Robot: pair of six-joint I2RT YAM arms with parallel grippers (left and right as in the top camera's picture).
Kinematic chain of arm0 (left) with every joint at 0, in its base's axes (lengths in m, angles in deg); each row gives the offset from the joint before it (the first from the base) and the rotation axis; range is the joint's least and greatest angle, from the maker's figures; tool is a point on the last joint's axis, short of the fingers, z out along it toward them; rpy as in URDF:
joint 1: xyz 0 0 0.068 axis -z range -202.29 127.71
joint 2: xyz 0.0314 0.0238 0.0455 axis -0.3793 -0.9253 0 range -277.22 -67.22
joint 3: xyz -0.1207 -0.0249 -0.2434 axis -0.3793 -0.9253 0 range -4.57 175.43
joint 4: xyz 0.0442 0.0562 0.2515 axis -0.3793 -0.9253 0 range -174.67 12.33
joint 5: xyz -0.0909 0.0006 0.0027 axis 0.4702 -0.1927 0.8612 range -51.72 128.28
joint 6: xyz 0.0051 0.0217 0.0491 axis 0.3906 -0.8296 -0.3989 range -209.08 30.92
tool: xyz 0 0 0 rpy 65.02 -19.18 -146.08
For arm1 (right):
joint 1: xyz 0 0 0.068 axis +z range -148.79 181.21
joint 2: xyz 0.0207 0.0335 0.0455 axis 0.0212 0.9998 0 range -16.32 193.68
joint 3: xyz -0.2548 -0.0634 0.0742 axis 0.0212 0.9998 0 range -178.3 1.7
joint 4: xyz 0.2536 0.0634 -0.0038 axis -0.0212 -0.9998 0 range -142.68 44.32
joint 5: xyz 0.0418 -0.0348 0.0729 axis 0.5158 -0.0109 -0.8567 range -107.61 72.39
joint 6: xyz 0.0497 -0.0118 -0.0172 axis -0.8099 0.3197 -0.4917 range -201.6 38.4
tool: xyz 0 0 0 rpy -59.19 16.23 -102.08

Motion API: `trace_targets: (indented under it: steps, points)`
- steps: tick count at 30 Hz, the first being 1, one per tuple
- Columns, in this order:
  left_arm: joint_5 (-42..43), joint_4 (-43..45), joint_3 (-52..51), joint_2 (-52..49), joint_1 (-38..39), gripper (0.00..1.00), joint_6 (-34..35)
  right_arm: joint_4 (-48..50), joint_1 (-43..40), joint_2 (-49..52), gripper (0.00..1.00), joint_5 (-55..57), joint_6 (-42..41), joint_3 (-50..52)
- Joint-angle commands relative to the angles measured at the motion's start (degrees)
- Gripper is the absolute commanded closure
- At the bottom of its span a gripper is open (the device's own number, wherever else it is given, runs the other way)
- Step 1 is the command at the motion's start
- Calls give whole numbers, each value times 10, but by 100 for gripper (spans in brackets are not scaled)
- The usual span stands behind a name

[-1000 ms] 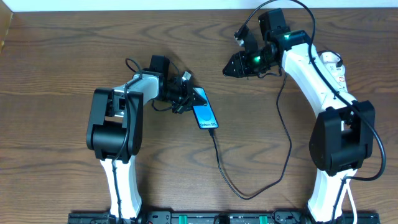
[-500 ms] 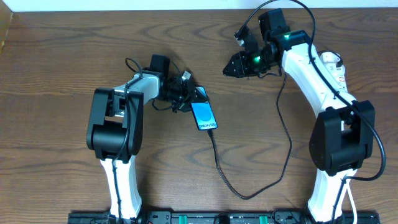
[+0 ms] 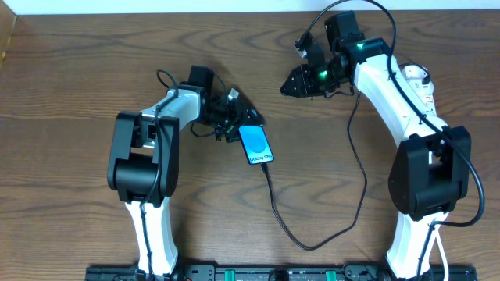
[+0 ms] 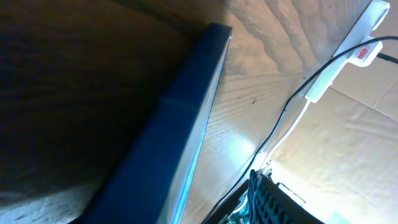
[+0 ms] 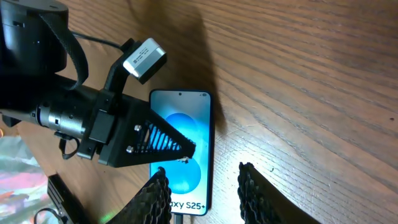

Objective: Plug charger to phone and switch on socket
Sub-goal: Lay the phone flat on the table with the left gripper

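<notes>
Overhead and wrist views of the bench point(image 3: 78, 78). The left arm rises from the near-left side, runs toward the far edge, and bends right at the wrist; the left gripper point(image 3: 242, 125) points down-right at the far end of the phone point(image 3: 256, 145). Its fingers stand apart around that end; in the left wrist view one ribbed pad point(image 4: 267, 199) stands clear of the phone's edge, with bare wood between them. The phone lies flat, screen up and lit blue, a little left of the bench's centre, set on a diagonal with its white text band toward the near edge. The charger point(image 3: 273, 199) meets the phone's near end, loops toward the near edge, then climbs along the right side; whether its tip is fully seated cannot be told. The right arm rises from the near-right side, stretches toward the far edge, and turns left; the right gripper point(image 3: 287, 86) hangs near the far edge, well apart from the phone, its two ribbed fingers point(image 5: 155, 193) spread with nothing between them. The socket point(image 3: 422, 79) lies near the right edge, partly hidden beside the right arm.
</notes>
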Motion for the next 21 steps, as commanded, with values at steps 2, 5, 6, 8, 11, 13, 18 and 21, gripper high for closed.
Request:
trace_targets:
  steps: [2, 5, 6, 8, 11, 13, 18, 21]
  points:
    - [-116, -15, -12, -18, -3, 47, 1, -3, 1, -13, 65, -3, 12, -11]
    - [-126, -26, -11, -18, -5, 47, 1, -5, 1, -13, 65, -1, 12, -11]
    - [-138, -40, -8, -18, -5, 47, 1, -5, 1, -13, 65, -1, 12, -11]
    - [-161, -64, -1, -18, -7, 46, 1, -5, 1, -13, 65, -1, 14, -11]
    - [-198, -100, 13, -18, -7, 47, 1, -5, 1, -13, 65, -1, 14, -11]
    - [-217, -116, 21, -18, -7, 47, 1, -5, 1, -13, 65, -1, 14, -11]
    - [-229, -128, 27, -18, -7, 47, -3, -7, 1, -13, 65, -1, 14, -11]
    - [-233, -129, 27, -18, -7, 46, -3, -9, 1, -13, 65, -1, 14, -11]
